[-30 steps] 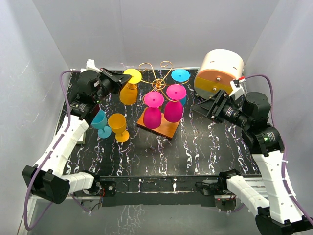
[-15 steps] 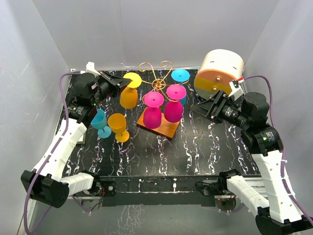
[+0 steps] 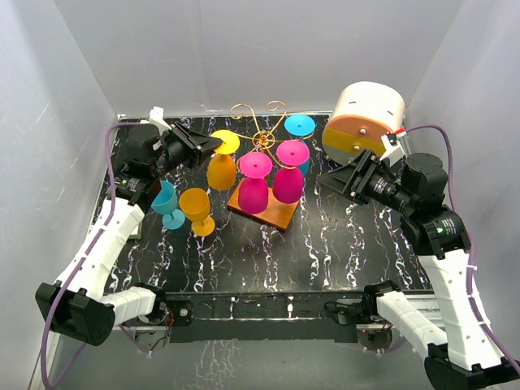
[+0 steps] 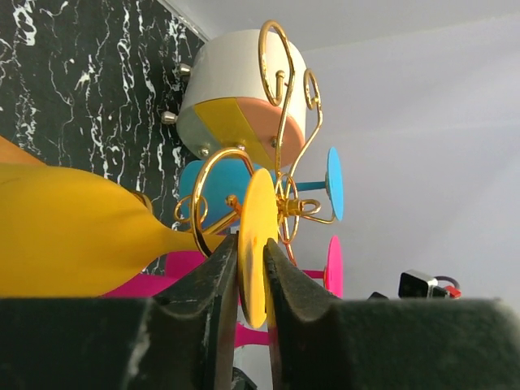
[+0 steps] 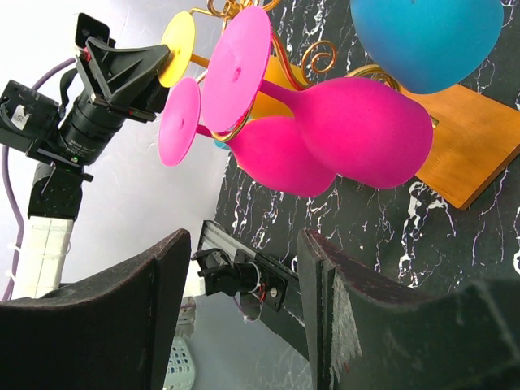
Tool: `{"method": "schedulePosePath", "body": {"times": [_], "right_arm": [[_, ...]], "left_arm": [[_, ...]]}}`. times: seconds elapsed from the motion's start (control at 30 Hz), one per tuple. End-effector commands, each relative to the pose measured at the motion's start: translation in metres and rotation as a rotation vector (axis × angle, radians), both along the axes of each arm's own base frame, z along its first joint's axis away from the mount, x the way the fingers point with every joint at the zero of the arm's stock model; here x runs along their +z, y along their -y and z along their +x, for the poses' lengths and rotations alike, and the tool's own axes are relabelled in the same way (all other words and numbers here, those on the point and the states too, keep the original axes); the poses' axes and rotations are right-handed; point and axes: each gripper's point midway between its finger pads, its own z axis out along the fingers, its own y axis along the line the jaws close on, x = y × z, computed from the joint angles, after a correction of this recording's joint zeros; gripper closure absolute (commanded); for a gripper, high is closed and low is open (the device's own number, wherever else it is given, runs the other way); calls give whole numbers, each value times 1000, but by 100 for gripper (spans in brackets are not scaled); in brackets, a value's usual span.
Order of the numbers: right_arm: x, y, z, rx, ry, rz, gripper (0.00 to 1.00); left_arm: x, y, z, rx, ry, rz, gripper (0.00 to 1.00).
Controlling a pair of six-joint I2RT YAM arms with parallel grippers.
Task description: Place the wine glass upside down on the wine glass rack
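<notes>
Top view: yellow wine glass (image 3: pixel 221 169) bowl-down on a left scroll of the wine glass rack (image 3: pixel 262 140), foot disc between the tips of the left gripper (image 3: pixel 213 145); right gripper (image 3: pixel 337 180) part open, empty, well apart. Left wrist: jaws close-set either side of the thin foot, clamped or slack impossible to tell; stem's seat in the wire hidden, bowl cut off. Right wrist: glass mostly masked by pink glasses (image 5: pixel 349 134). Probably light, rigid, slick; best taken by foot or stem.
</notes>
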Motion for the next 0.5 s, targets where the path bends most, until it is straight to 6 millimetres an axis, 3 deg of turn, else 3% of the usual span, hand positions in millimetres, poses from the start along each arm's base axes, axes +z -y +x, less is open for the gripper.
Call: {"method": "schedulePosePath", "body": {"times": [0.0, 0.27, 0.47], "right_arm": [[13, -1, 2, 5, 71, 12, 48], [12, -2, 4, 9, 73, 14, 48], [11, -2, 5, 8, 76, 13, 48]], "left_arm": [[17, 3, -16, -62, 47, -16, 79], [9, -2, -22, -54, 10, 23, 68], [6, -5, -29, -59, -13, 52, 66]]}}
